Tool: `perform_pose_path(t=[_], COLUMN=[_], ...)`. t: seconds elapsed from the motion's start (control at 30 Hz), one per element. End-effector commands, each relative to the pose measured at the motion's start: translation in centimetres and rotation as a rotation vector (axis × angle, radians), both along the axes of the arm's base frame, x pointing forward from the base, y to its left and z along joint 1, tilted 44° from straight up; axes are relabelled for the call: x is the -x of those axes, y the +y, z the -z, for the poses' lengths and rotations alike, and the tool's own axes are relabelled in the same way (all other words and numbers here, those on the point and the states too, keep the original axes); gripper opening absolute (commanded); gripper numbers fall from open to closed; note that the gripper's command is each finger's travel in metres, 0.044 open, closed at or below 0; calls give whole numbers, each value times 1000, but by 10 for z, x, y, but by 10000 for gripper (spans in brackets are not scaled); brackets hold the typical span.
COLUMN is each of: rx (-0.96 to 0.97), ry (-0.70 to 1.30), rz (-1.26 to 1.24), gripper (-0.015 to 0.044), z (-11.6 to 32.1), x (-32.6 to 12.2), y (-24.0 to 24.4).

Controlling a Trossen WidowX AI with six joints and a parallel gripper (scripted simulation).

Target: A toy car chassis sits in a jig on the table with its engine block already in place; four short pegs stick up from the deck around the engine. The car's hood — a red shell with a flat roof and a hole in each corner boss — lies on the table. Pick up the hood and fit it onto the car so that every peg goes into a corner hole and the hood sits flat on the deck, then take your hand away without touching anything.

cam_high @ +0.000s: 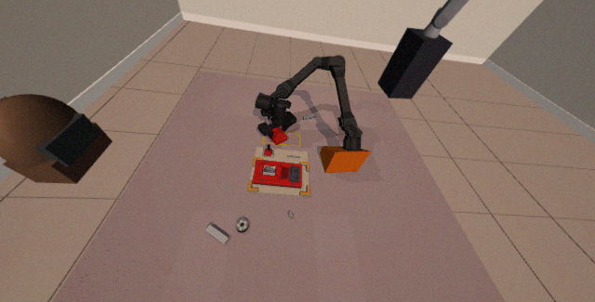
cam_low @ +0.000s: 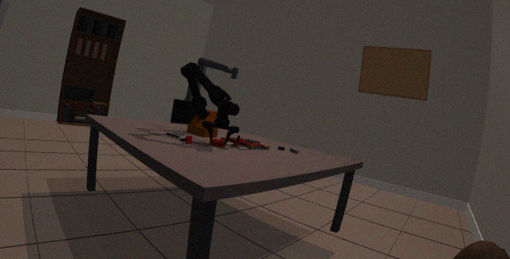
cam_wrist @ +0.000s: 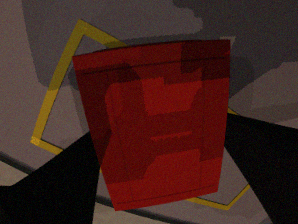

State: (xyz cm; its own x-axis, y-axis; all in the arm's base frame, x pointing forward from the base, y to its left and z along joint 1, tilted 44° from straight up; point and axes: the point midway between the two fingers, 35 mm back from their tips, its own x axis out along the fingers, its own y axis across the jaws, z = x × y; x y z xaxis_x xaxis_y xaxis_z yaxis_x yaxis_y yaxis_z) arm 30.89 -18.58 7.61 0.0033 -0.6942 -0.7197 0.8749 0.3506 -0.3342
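Note:
The red hood is at the yellow outline, turned at an angle to it, roof towards the wrist camera. My gripper is shut on the hood, one dark finger at each long side. The hood is at or very near the table top; I cannot tell if it touches. The red chassis sits in the tan jig with orange corners. A silver block and a dark block are on its deck. The pegs are too small to make out clearly.
A small red piece with a black post stands on the jig board beside the chassis. A red piece lies near the hood. The orange arm base is beside the jig. A grey bar and a ring lie beyond the chassis.

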Motion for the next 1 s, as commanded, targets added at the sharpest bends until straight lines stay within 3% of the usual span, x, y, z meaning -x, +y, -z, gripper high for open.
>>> perform_pose_path(t=[0.0, 0.17, 0.97], rx=[0, 0, -3], ry=[-2, -2, -2], rz=[1, 1, 1], gripper=[117, 0, 0], z=[-2, -7, -54], x=[0, 0, 0], y=[2, 7, 52])
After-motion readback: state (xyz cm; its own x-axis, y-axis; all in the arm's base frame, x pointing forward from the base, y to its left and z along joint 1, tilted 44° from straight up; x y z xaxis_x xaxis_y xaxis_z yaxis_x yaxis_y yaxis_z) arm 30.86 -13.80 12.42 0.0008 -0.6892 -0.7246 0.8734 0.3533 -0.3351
